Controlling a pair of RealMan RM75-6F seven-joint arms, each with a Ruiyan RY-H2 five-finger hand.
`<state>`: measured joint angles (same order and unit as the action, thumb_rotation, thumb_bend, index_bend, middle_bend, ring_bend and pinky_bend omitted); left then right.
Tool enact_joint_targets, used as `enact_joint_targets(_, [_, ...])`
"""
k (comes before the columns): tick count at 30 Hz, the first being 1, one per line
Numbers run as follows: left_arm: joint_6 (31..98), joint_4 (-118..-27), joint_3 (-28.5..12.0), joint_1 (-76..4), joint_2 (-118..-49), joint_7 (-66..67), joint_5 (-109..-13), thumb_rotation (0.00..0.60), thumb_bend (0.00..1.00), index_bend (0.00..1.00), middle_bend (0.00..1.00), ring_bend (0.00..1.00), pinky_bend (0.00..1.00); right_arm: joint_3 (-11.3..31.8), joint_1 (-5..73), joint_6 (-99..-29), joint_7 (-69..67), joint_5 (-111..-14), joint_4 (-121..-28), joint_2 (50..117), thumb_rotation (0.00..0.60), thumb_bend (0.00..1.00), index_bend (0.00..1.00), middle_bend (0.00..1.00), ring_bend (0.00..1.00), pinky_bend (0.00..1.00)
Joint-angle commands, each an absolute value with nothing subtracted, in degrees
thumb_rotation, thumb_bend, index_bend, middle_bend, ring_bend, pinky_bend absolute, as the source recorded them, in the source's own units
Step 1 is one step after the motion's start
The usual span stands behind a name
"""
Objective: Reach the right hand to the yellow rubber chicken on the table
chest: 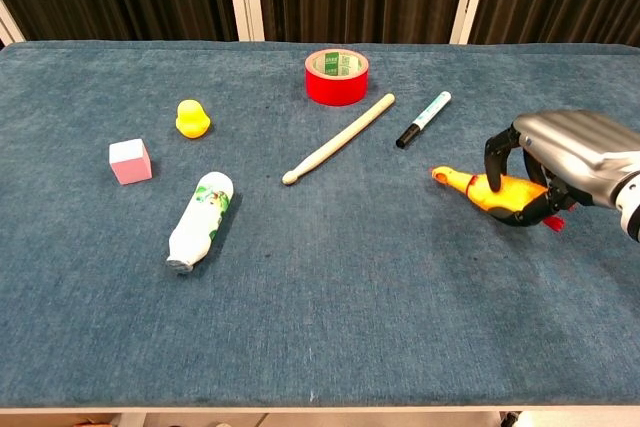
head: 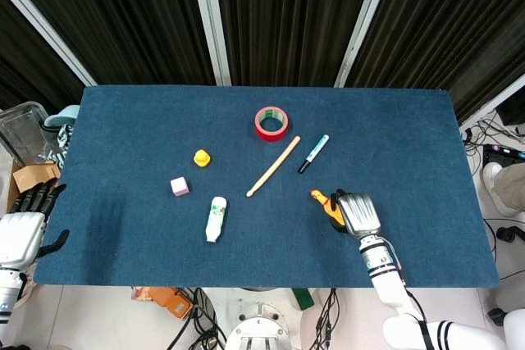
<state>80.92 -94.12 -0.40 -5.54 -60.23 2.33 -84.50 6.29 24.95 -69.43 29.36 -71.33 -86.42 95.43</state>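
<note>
**Right hand closed around the chicken**

From the head view I lose most of the yellow rubber chicken (head: 326, 205): my right hand (head: 358, 215) covers its body and only the orange head end pokes out to the left. The chest view shows more, though the tail end is hidden behind the palm and I cannot make out its feet clearly. My left hand (head: 22, 227) sits off the desk (head: 123, 120) edge at far left, partly cut off; its fingers look loosely spread, holding nothing.

The chicken (chest: 490, 190) lies on the right side of the desk, below the marker (chest: 424, 119). It is yellow-orange, head pointing left. The right hand's (chest: 560, 162) dark fingers (chest: 497, 154) wrap over its body, holding it.
</note>
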Motion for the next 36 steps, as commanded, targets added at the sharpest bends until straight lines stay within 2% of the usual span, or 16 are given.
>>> enact_joint_targets(1, [80.9,-94.1,-0.4,-5.5,-60.2,2.2,-84.4,0.600,0.29,0.10,0.00,0.01,0.10,6.4,24.3,-71.9,25.6,-74.3,-84.5,96.4,0.600,0.52,0.65,0.57,0.74,0.85])
enact_joint_targets(12, [80.7,-94.3,-0.5,-5.5,-60.1,2.3,-84.1,0.600,0.29,0.10,0.00,0.01,0.10,8.6,23.1,-79.8,11.1,-83.0,-84.2,94.7,0.600,0.53,0.67,0.60,0.77,0.89])
enact_joint_targets(23, [80.6,-94.5,-0.5,-5.5,-60.0,2.5,-83.9,0.600,0.29,0.10,0.00,0.01,0.10,13.4,23.5,-88.8,-2.7,-90.6,-87.7,91.4,0.600,0.53,0.67,0.60,0.77,0.89])
enact_joint_targets(32, [80.5,-94.6,-0.5,-5.5,-59.9,2.4,-83.7,0.600,0.29,0.10,0.00,0.01,0.10,17.4,24.0,-95.0,-7.9,-92.8,-87.8,92.1,0.600,0.53,0.67,0.60,0.77,0.89])
enact_joint_targets(36, [80.5,-94.6,-0.5,-5.5,-59.9,2.5,-83.7,0.600,0.29,0.10,0.00,0.01,0.10,17.7,24.0,-95.9,-8.1,-93.1,-88.0,92.3,0.600,0.53,0.67,0.60,0.77,0.89])
